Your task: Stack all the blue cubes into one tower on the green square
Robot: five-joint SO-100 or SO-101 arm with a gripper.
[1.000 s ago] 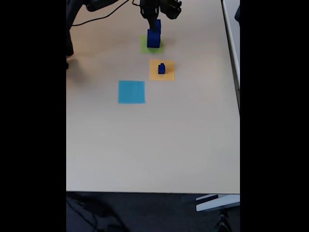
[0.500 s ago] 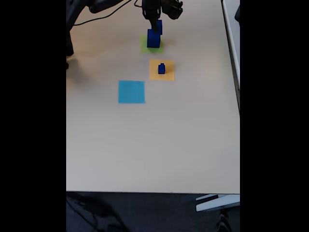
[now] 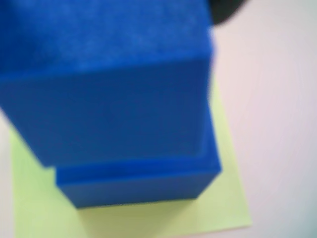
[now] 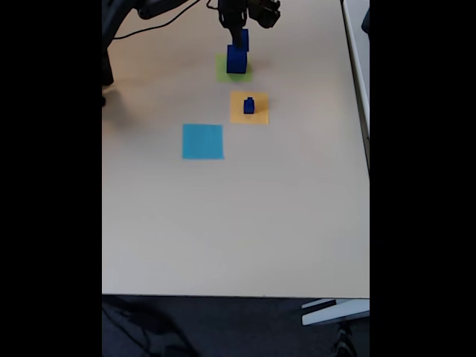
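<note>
— What has moved since a second ago?

— Since then my claw (image 4: 239, 33) has come down a little over the green square (image 4: 222, 74), and the medium cube (image 4: 242, 40) it carries is now lower above the large cube (image 4: 236, 59). Between half a second ago and now I see hardly any shift.

— Is your claw clamped on that cube?

— Yes. In the fixed view its dark fingers stand right at the medium cube, at the far edge of the table (image 4: 238, 223).

— What does your wrist camera see?

— Blue, close and blurred. The medium cube (image 3: 104, 74) fills the upper part, and below it the large cube (image 3: 138, 183) juts out as a step along its lower and right edges. So the upper one is still held above the lower, set a bit off from its edges. Under both lies the green square (image 3: 223, 198), showing at the bottom and at both sides.

— And the third cube?

— The small cube (image 4: 248, 106) stands on the orange-yellow square (image 4: 259, 117), near the green one and nearer the camera in the fixed view. It is apart from the two other cubes.

— Anything else on the table?

— A light blue square (image 4: 202, 141) lies further toward the camera and to the left in that view, with nothing on it. A black cable (image 4: 160, 27) runs across the far left corner.
</note>
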